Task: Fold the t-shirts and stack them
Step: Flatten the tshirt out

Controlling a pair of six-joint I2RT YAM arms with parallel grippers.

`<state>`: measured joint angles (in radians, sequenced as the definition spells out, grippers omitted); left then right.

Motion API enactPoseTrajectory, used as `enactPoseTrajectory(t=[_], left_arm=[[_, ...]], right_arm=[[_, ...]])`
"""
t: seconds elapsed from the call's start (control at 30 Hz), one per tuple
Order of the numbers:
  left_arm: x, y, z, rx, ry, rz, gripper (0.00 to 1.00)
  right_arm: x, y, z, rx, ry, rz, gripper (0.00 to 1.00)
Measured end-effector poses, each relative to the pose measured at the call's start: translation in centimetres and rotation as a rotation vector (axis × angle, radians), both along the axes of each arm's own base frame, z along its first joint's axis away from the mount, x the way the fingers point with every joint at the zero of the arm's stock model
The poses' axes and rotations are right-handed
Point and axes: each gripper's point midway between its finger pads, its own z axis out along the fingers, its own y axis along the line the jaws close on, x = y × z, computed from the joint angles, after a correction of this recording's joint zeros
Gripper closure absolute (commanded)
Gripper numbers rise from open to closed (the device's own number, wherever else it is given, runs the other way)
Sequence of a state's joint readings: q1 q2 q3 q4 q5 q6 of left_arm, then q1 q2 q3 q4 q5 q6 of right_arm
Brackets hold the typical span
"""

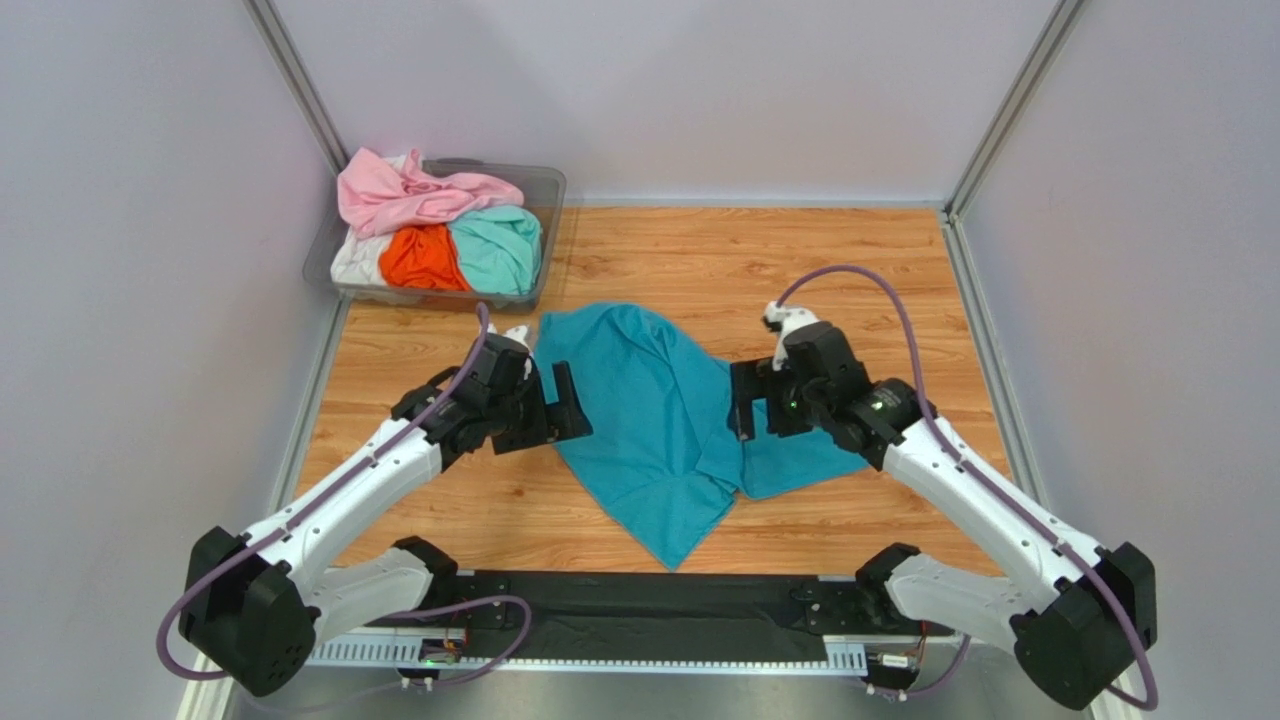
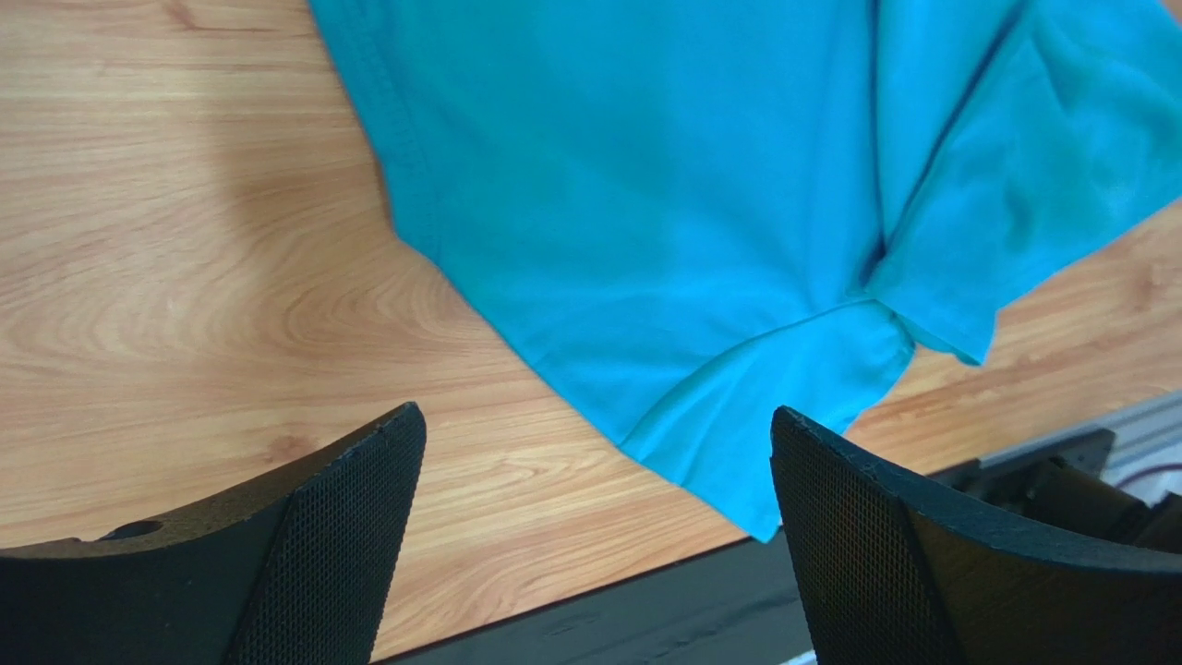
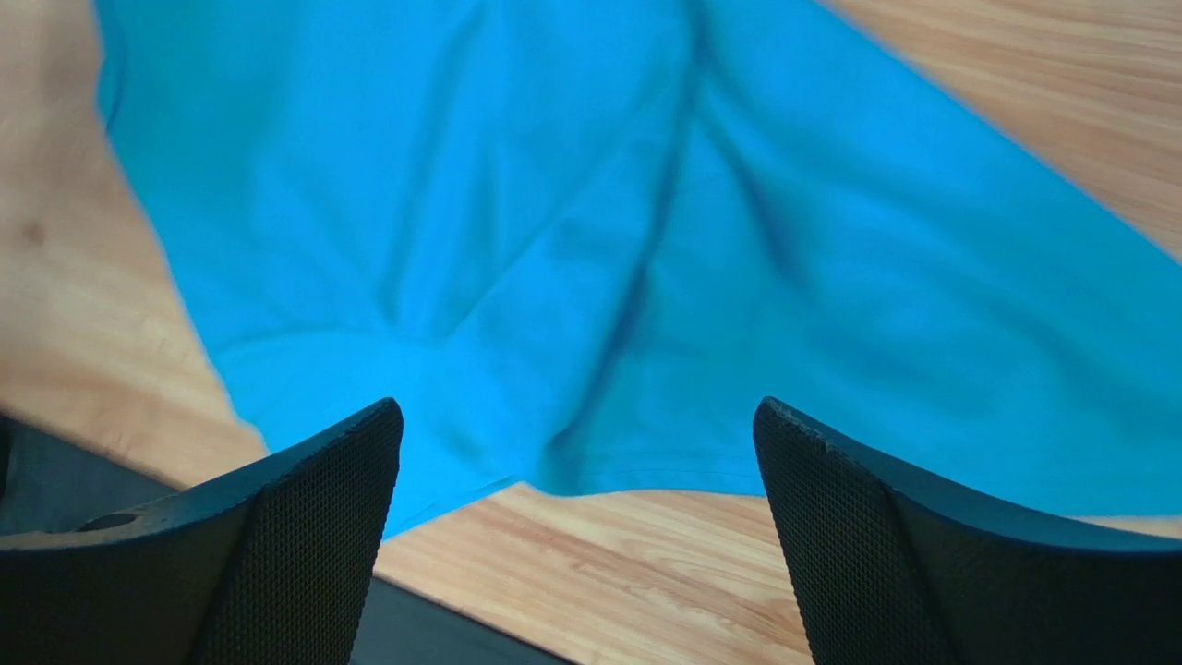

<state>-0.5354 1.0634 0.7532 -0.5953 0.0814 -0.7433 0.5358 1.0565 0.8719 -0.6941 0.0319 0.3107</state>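
Wooden bench [image 1: 902,270] first: left claw [image 1: 553,417] and right claw [image 1: 747,405] gape wide and empty either side of the teal shirt [image 1: 661,420], rumpled mid-bench and unfolded. Other shirts [image 1: 424,255] sit heaped in the tub [image 1: 550,186], far-left. Nothing looks folded or stacked yet.

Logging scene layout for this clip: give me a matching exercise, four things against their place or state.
Things:
1. crumpled teal-blue fabric t-shirt
2. bunched pink fabric t-shirt
3. orange fabric t-shirt
4. left claw

Places or states:
A. topmost in the clear plastic tub
B. open, at the teal shirt's left edge
C. lying on the wooden table between both arms
D. in the tub, between a white shirt and a mint green shirt

Pairs: 1-C, 2-A, 3-D, 4-B
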Motion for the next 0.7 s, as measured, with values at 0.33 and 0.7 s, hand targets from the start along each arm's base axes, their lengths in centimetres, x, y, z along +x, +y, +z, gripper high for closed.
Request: enactPoseTrajectory(t=[0.33,0.7], left_arm=[[-0.6,-2.7,-0.1,-0.123,0.007,-0.056,0.00],[-2.6,-3.2,-2.9,-0.146,0.096,-0.065,0.00]], right_arm=[[-4.7,8.2,-5.6,-0.046,0.158,0.338,0.29],[-3.3,7.7,-11.1,-0.245,0.246,0.330,0.59]])
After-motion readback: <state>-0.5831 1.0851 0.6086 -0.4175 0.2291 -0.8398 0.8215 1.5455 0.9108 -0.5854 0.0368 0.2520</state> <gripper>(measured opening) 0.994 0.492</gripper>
